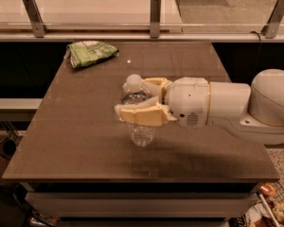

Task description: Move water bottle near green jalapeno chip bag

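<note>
Centrally, we see the pincer (131, 97) gripping the water bottle (142, 132); the green jalapeno chip bag (91, 52) lies upper left.

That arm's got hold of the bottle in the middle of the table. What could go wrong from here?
The tool grips the water bottle around its upper half, mid-table; the clear plastic might slip or buckle, and the bottle could tip. The green chip bag lies by the table's far left edge, so a careless set-down there might push bag or bottle off.
</note>
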{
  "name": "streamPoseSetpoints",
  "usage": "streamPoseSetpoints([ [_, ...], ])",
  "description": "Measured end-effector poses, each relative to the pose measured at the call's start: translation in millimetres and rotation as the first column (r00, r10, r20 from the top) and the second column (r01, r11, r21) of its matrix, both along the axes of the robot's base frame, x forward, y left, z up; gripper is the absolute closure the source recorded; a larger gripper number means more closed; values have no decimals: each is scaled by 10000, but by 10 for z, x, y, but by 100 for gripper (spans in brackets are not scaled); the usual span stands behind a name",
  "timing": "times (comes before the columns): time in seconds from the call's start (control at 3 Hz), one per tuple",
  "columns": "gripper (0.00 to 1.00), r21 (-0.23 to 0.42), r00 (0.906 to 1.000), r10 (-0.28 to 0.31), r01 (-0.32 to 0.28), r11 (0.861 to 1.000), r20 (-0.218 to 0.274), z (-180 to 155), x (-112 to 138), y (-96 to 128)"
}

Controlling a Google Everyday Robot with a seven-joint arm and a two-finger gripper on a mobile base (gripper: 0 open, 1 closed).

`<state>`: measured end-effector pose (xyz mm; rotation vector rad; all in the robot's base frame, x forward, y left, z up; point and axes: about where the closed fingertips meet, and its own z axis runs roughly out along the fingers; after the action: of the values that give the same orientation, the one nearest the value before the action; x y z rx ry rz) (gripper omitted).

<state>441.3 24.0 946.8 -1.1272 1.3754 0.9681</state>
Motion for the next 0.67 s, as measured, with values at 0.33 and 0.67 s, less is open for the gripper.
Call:
streamPoseSetpoints([
  [0.33, 100, -26, 10000, 39, -39, 10000, 35, 16, -14, 25],
  [0.67, 100, -51, 10000, 48, -48, 10000, 33, 64, -8, 32],
])
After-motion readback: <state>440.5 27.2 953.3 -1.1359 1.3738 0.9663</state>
